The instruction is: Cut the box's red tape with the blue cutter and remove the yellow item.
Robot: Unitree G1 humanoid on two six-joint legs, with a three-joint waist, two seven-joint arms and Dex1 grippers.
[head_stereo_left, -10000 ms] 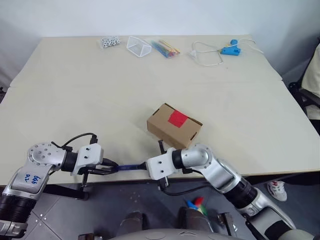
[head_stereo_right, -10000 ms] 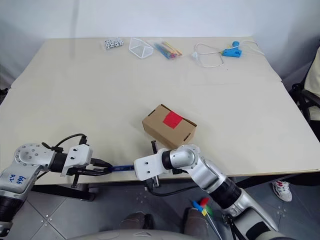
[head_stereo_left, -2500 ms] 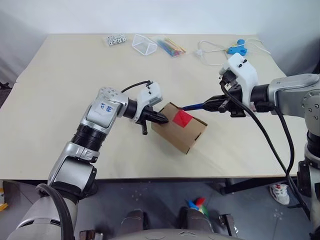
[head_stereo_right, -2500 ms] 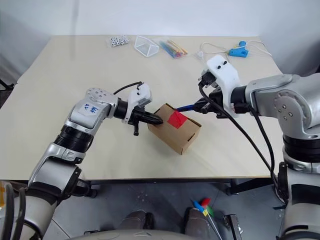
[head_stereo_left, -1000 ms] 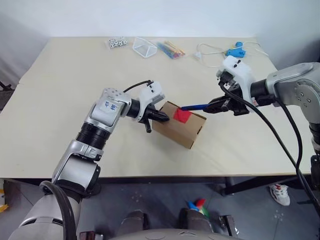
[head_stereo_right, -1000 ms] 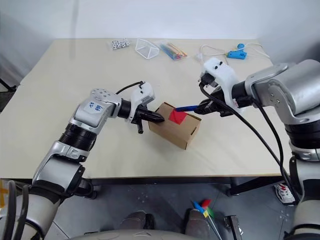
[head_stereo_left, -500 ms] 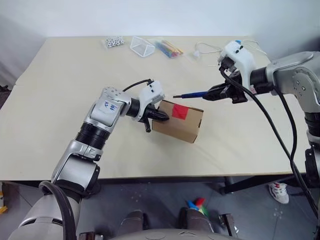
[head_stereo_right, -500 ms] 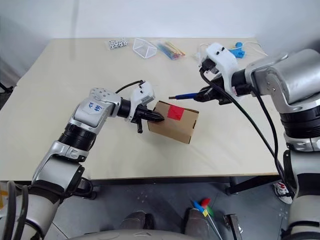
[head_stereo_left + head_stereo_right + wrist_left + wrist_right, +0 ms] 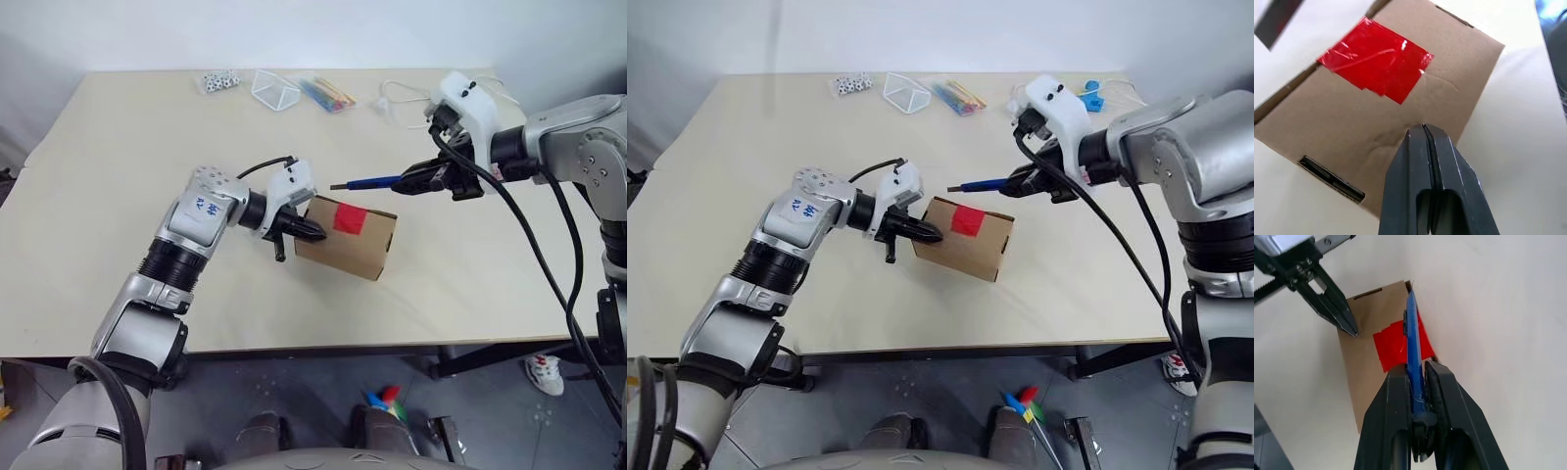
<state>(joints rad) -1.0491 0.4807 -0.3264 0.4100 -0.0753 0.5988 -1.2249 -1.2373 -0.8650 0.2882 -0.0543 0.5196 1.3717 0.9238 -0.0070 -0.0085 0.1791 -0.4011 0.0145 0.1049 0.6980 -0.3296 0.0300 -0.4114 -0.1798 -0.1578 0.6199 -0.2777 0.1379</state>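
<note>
Left of centre in the head view, the left gripper (image 9: 312,231) has its fingers pressed together, tips right at the left end of the box (image 9: 345,239). The box sits mid-frame on the table (image 9: 118,196), red tape (image 9: 348,219) on top and looking intact. Upper right, the right gripper (image 9: 416,182) pinches the blue cutter (image 9: 366,182), whose tip hovers just above the box.

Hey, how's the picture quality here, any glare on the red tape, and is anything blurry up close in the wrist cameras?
Left wrist view: white glare streaks cross the red tape, and a dark shape in one corner is blurred. Right wrist view: the blue cutter is sharp, while the right gripper looks soft near the lens. Left eye view: even light, with a soft shadow beside the box.
</note>
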